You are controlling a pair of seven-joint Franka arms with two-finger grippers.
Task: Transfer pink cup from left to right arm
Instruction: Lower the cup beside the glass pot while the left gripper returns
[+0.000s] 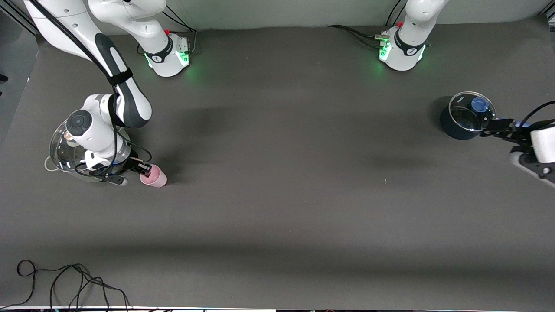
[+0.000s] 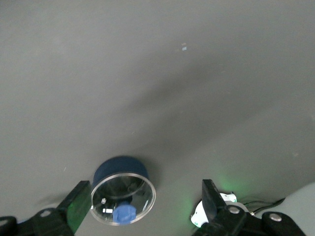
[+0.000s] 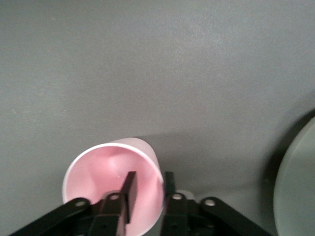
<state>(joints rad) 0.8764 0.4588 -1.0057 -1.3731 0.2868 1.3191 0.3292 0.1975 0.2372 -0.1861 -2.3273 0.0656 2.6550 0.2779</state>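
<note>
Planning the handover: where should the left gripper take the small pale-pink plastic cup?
The pale-pink plastic cup has been let go by the right gripper, one finger inside. Probably take the bare tapered wall lower down, from the side away from that gripper.

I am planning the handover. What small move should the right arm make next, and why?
Probably lift. The right gripper is opening around the wall of the small pale-pink plastic cup, while the open left gripper moves high above the table.
</note>
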